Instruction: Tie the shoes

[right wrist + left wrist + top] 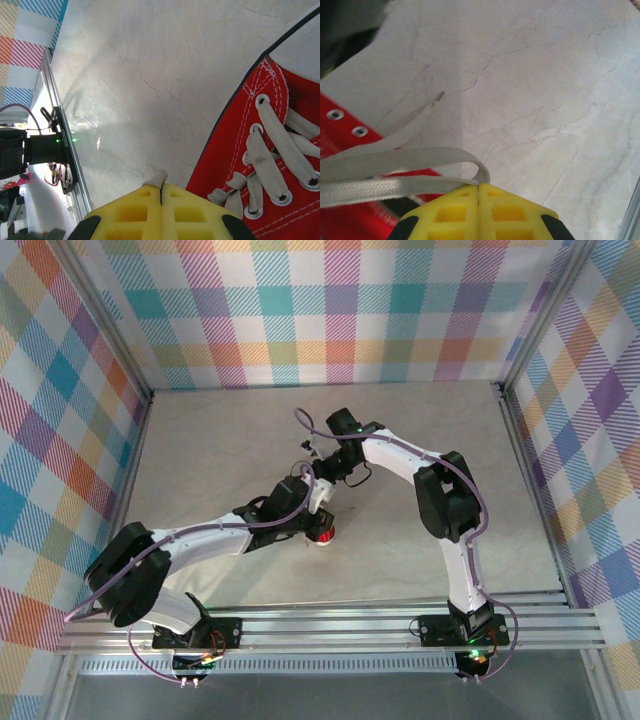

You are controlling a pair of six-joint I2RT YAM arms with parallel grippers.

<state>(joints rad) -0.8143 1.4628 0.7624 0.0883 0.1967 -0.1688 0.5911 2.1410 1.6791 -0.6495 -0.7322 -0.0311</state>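
The red canvas shoe [326,534] lies near the middle of the table [220,440], between my two grippers. In the left wrist view my left gripper [479,186] has its yellow fingers pressed together on a loop of flat whitish-grey lace [395,160]. That lace runs left over the shoe's red side [342,132] with its metal eyelets. In the right wrist view my right gripper [161,187] is shut on a short bit of lace [157,178] that sticks out past its tips. The shoe's laced red upper [250,150] lies just to the right of it.
Aluminium rails [330,625] with both arm bases run along the near edge. Checked walls [60,400] close in the left, back and right sides. In the right wrist view a rail and an arm base [60,145] stand at the left.
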